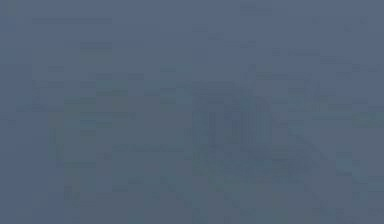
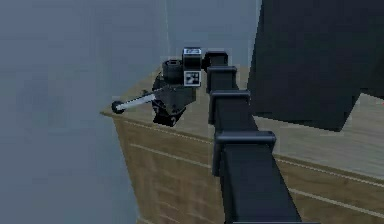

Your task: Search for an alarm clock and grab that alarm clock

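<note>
Ahead of you stands a wall [image 1: 192,112], flat and blue-grey. You see it at 12 o'clock and at 6 o'clock alike, and from 9 o'clock across to 3 o'clock, the tone even all the way. It has the same matt colour at the middle as at the corners. You cannot tell how near it stands, nor whether it is painted plaster or some other plain panel.

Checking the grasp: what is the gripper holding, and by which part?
Cannot be told: the gripper lies at the corner of the wooden top, not clear of that surface.
</note>
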